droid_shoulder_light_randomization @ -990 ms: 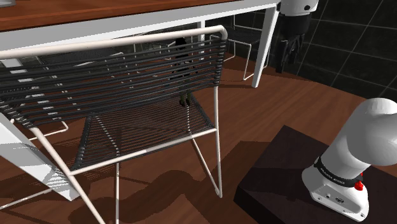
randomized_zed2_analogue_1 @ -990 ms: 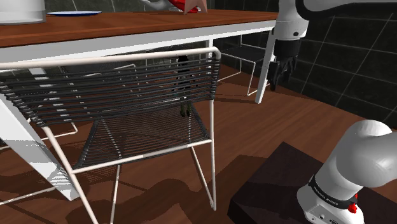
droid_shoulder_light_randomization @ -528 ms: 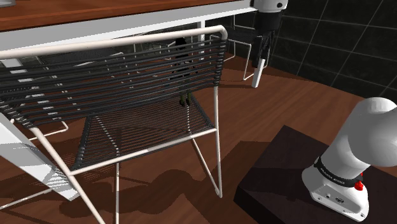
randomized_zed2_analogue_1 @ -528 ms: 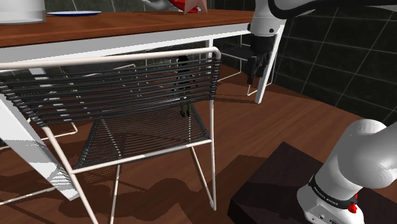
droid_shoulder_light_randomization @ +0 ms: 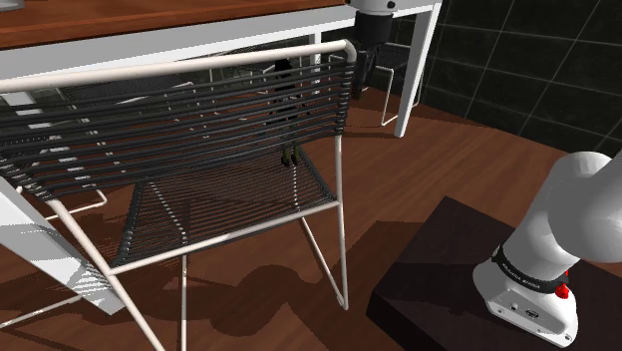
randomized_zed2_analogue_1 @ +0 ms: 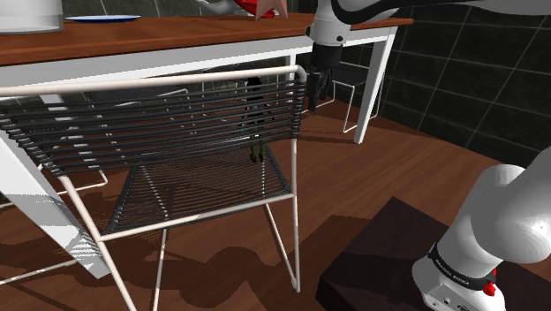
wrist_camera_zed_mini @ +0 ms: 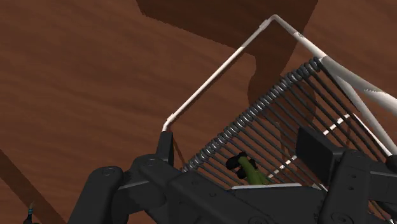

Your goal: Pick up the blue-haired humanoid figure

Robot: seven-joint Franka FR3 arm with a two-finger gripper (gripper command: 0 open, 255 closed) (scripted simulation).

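The small dark humanoid figure [droid_shoulder_light_randomization: 287, 112] stands upright on the wire chair's seat [droid_shoulder_light_randomization: 234, 199], seen through the backrest cords, with greenish legs near its feet. It stands the same way in the second exterior view [randomized_zed2_analogue_1: 254, 117]. My black gripper [droid_shoulder_light_randomization: 362, 72] hangs pointing down just beyond the backrest's upper corner, to the figure's right in the shoulder view, and is also visible from the second exterior camera [randomized_zed2_analogue_1: 312, 88]. In the wrist view the gripper [wrist_camera_zed_mini: 240, 153] is open, and a green and black part of the figure [wrist_camera_zed_mini: 248, 168] shows below, between the fingers and untouched.
The chair has a white tube frame [droid_shoulder_light_randomization: 342, 150] and its open side, not the backrest, faces the stand [droid_shoulder_light_randomization: 449, 279]. A white-framed table [randomized_zed2_analogue_1: 177, 40] with a brown top overhangs the chair; its leg [droid_shoulder_light_randomization: 413, 75] is right of the gripper. A blue plate [randomized_zed2_analogue_1: 101, 18] lies on it.
The gripper has swung to the shoulder view's left, from beside the table leg to the chair backrest's upper corner. The figure and chair have not moved.
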